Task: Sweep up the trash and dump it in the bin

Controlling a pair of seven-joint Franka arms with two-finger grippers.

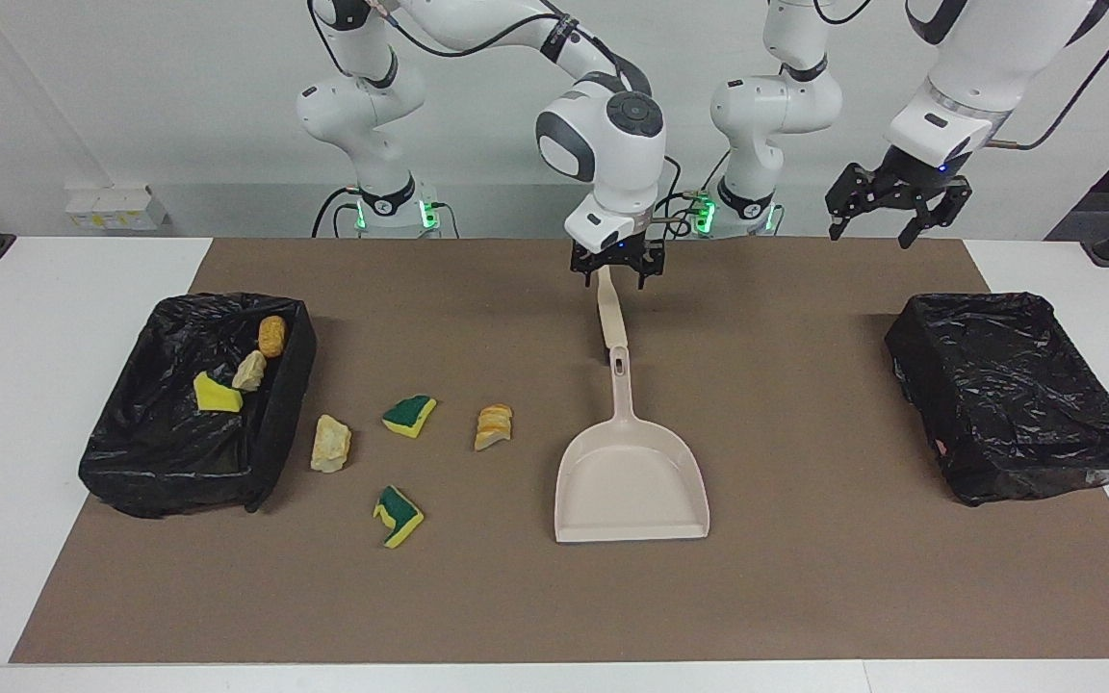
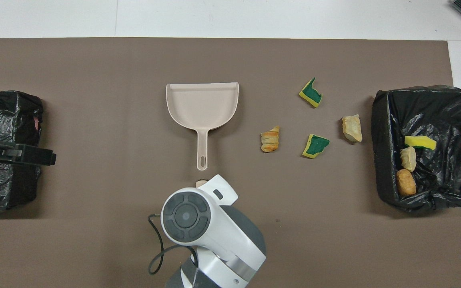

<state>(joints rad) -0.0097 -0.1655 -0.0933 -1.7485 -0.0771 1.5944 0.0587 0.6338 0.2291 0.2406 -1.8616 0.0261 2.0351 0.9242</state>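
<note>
Hovering over the brush [image 1: 610,308], your right gripper [image 1: 616,272] has its jaws released; left gripper [image 1: 897,214] waits, released. Four trash scraps [image 1: 409,416] lie beside the bin [image 1: 270,452]. Next: grasp the brush handle.

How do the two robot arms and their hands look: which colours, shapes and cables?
Both arms are glossy white with rounded segments and dark grey joints. The right arm ends in a round grey cap with buttons, and a black cable runs along it. Both the right hand and the left hand are black. Green lights glow at the bases.
</note>
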